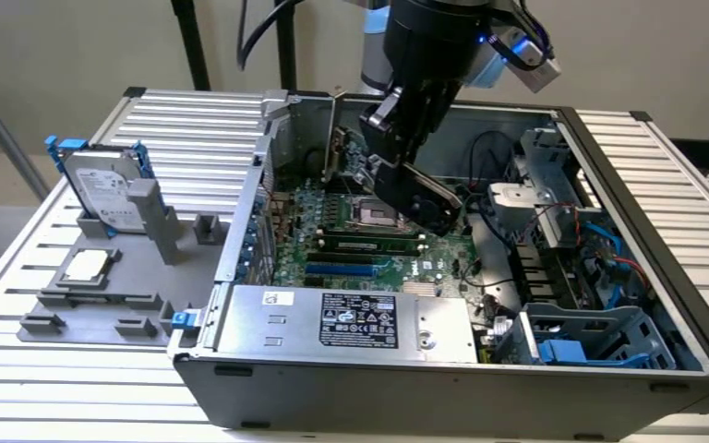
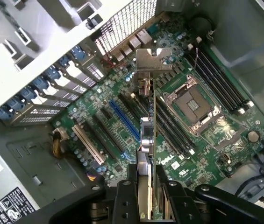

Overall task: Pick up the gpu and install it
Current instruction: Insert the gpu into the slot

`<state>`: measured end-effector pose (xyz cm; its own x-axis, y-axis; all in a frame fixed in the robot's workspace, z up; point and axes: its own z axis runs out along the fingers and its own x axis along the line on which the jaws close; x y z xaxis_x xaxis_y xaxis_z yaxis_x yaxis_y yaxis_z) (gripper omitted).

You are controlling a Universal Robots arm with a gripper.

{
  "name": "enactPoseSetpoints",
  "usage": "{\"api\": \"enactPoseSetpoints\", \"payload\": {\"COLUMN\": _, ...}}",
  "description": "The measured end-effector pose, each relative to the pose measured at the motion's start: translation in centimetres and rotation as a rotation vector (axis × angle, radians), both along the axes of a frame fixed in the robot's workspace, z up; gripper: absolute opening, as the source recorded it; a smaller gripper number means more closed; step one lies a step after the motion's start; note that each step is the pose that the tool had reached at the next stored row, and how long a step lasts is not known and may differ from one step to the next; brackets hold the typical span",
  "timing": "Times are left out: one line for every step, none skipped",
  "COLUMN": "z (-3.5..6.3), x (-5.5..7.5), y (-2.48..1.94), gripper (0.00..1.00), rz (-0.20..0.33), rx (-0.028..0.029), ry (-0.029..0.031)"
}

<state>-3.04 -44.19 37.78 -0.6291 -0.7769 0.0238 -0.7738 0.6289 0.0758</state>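
1. In the wrist view the gpu (image 2: 146, 140) is seen edge-on. Its faces are hidden, and what shows is the thin edge and the silver bracket (image 2: 153, 59) at the far end. The picture's edge cuts off the base of the claw (image 2: 148, 198).
2. In the exterior view the gpu (image 1: 431, 207) is a dark shape under the claw (image 1: 390, 166). Whether its lower edge touches the motherboard (image 1: 447, 258) cannot be told.
3. The arm (image 1: 435, 46) reaches down from above into the open computer case (image 1: 453, 397), and its upper part is out of frame.
4. The claw is pinching the gpu, with its fingers (image 2: 124, 198) on either side of the card's edge.
5. The gpu sits inside the case, over the motherboard (image 2: 94, 107) and tilted in the exterior view. In the wrist view it lines up between the blue slot (image 2: 122, 122) and the CPU socket (image 2: 192, 108).
6. Close around it are the memory slots (image 2: 220, 84) beyond the socket, a row of blue clips (image 2: 52, 77) on the rear card bays, the labelled power supply (image 1: 354, 323) and tangled cables (image 1: 601, 249) toward the exterior view's right.
7. Outside the case, on the slatted counter (image 1: 34, 388) toward the exterior view's left, a grey fixture (image 1: 96, 300) holds a hard drive (image 1: 99, 189) with blue rails upright. A small square silver chip (image 1: 88, 266) lies flat on the fixture, well apart from the claw.
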Motion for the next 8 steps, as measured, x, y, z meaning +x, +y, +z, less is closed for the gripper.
{"api": "enactPoseSetpoints", "payload": {"z": -0.03, "x": 0.0, "y": 0.0, "gripper": 0.27, "rz": 0.018, "rx": 0.0, "ry": -0.0014}}
{"api": "enactPoseSetpoints", "payload": {"z": -0.07, "x": 0.0, "y": 0.0, "gripper": 0.27, "rz": 0.036, "rx": 0.0001, "ry": -0.0028}}
{"api": "enactPoseSetpoints", "payload": {"z": -0.1, "x": 0.0, "y": 0.0, "gripper": 0.27, "rz": 0.054, "rx": -0.0001, "ry": -0.0042}}
{"api": "enactPoseSetpoints", "payload": {"z": -0.13, "x": 0.0, "y": 0.0, "gripper": 0.27, "rz": 0.072, "rx": -0.0001, "ry": -0.0055}}
{"api": "enactPoseSetpoints", "payload": {"z": -0.16, "x": 0.0, "y": 0.0, "gripper": 0.27, "rz": 0.09, "rx": -0.0001, "ry": -0.0069}}
{"api": "enactPoseSetpoints", "payload": {"z": -0.2, "x": 0.0, "y": 0.0, "gripper": 0.27, "rz": 0.108, "rx": 0.0, "ry": -0.0084}}
{"api": "enactPoseSetpoints", "payload": {"z": -0.23, "x": 0.0, "y": 0.0, "gripper": 0.27, "rz": 0.126, "rx": 0.0, "ry": -0.0098}}
{"api": "enactPoseSetpoints", "payload": {"z": -0.26, "x": 0.0, "y": 0.0, "gripper": 0.27, "rz": 0.144, "rx": -0.0001, "ry": -0.011}}
